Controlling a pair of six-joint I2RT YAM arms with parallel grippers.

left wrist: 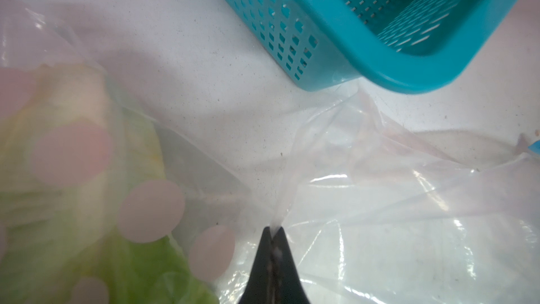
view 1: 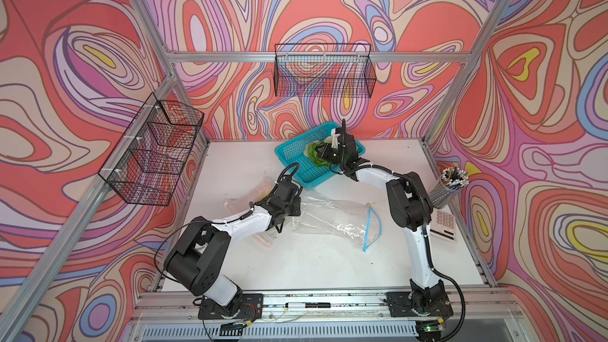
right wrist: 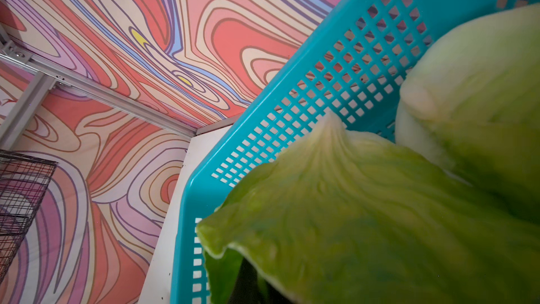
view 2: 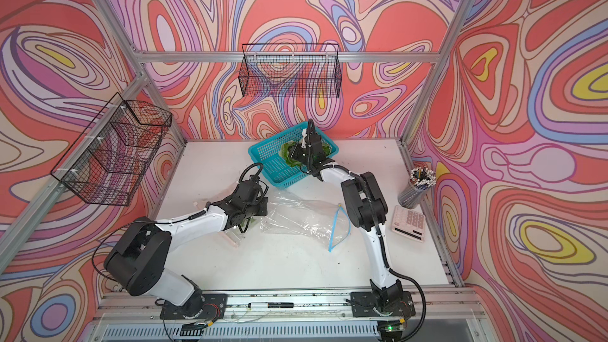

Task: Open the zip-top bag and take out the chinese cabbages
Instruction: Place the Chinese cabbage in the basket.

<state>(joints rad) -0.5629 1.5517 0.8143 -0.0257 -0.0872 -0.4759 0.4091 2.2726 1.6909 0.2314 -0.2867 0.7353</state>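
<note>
The right gripper [view 1: 320,154] is seen low over the turquoise basket [view 1: 292,156], closed; a chinese cabbage [right wrist: 365,214] is judged to be held by one leaf, though the jaws are hidden behind that leaf in the right wrist view; a second cabbage head [right wrist: 482,83] is lying inside the basket, beside a perforated wall. The left gripper [left wrist: 273,233] is closed on a fold of the clear zip-top bag [view 1: 332,215], which is spread just in front of the basket with its blue zip [view 1: 375,225] parted; nothing green can be made out inside it. A third cabbage [left wrist: 131,258] is seen through a pink-dotted bag [left wrist: 152,209], in front of the basket toward the left arm's side.

The step in hand is judged to be the setting down of the held cabbage; the head should be lowered until it is borne by the basket floor, beside the second head rather than on it; the jaws should then be opened wide, since a thin leaf may cling; the gripper should be drawn straight up, clear of the rim, so that the light basket is not dragged.
</note>
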